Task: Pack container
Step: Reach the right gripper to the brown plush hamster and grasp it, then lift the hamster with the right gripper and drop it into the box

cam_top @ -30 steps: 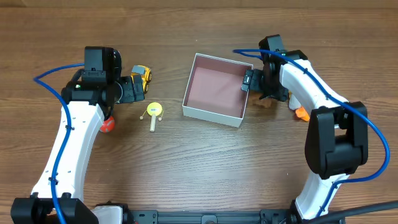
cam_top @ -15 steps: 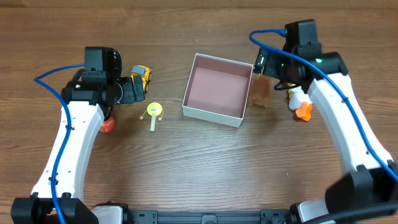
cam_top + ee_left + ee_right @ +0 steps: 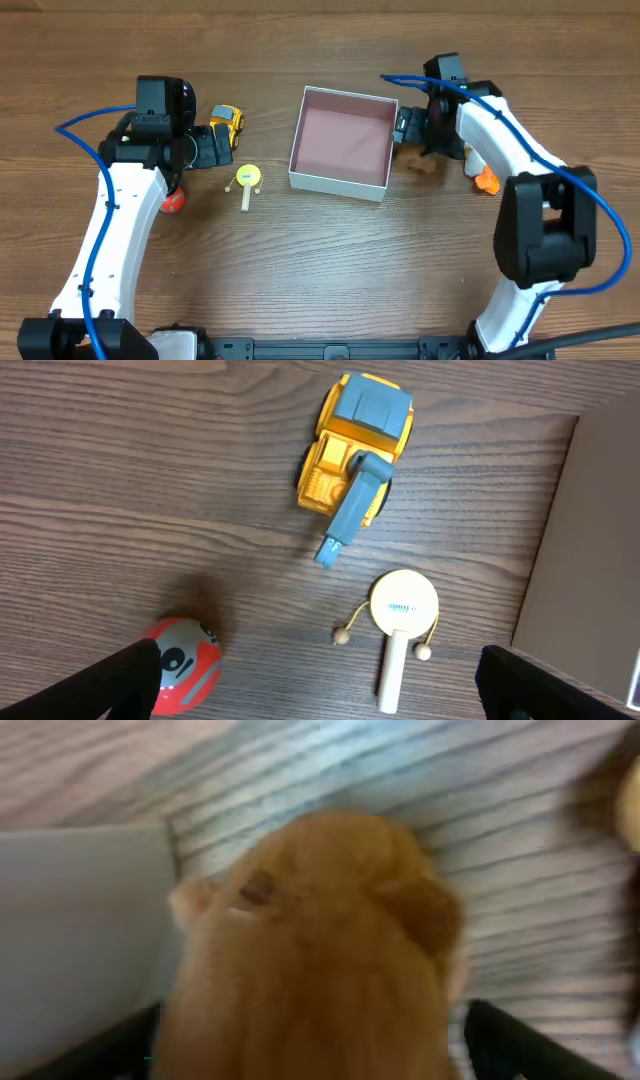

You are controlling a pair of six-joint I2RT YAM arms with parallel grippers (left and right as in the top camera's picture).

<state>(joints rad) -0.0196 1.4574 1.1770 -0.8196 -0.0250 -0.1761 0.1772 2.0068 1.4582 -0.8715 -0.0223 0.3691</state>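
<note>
Beside the right wall of the container (image 3: 338, 182), my right gripper (image 3: 312, 1025) straddles a brown furry toy (image 3: 320, 920). Its jaws are spread wide to either side and, as far as the blurred wrist view lets me judge, not yet squeezing. The container sits mid-table, open top up, its pink inside bare. To do this pick well, I would centre the jaws on the toy's body before closing, since soft fur is likely to slip from a shallow pinch. Then I would lift well above the thin wall before carrying the toy leftward over the pink floor. The worry is the finger on the container side: the toy lies just beside that wall, perhaps touching it, so that finger could catch the rim or shove the light box. A white-and-orange duck toy (image 3: 482, 176) lies close on the far side and could get nudged. Over on the left, my left gripper (image 3: 318, 670) hangs spread above a yellow truck (image 3: 355, 445), a small rattle drum (image 3: 402, 610) and a red ball (image 3: 180, 660), all well clear of this pick.
</note>
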